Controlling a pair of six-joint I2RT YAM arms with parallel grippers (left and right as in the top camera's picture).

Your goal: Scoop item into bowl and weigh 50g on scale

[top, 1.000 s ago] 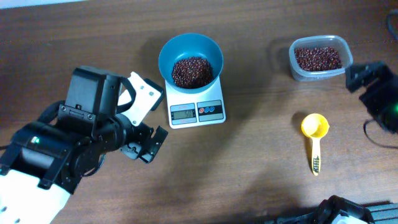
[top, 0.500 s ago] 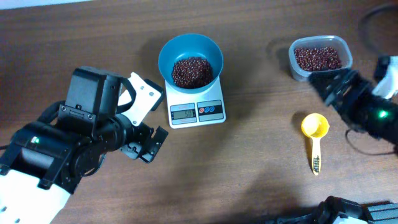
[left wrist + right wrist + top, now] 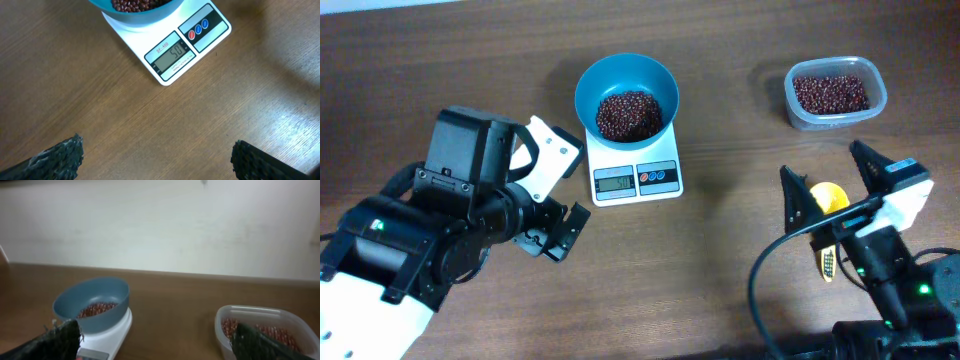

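The teal bowl (image 3: 626, 80) stands on the white scale (image 3: 636, 181) and holds a heap of red-brown beans (image 3: 627, 114). In the left wrist view the scale (image 3: 187, 42) shows a reading of 50 below the bowl (image 3: 140, 9). My left gripper (image 3: 558, 232) is open over bare wood to the left of and nearer than the scale, with nothing between its fingers (image 3: 60, 157). My right gripper (image 3: 818, 160) is also open and empty. It hovers above the yellow scoop (image 3: 830, 197) and faces the bowl (image 3: 92, 302) and the bean tub (image 3: 265, 330).
A clear plastic tub (image 3: 835, 93) of beans stands at the back right. The yellow scoop lies on the table under my right arm, its handle partly hidden. Bare wooden table (image 3: 730, 240) lies between the scale and the scoop.
My right arm has swung in from the table's right edge to the near right, over the scoop, jaws still open. The left arm, bowl and scale have not moved.
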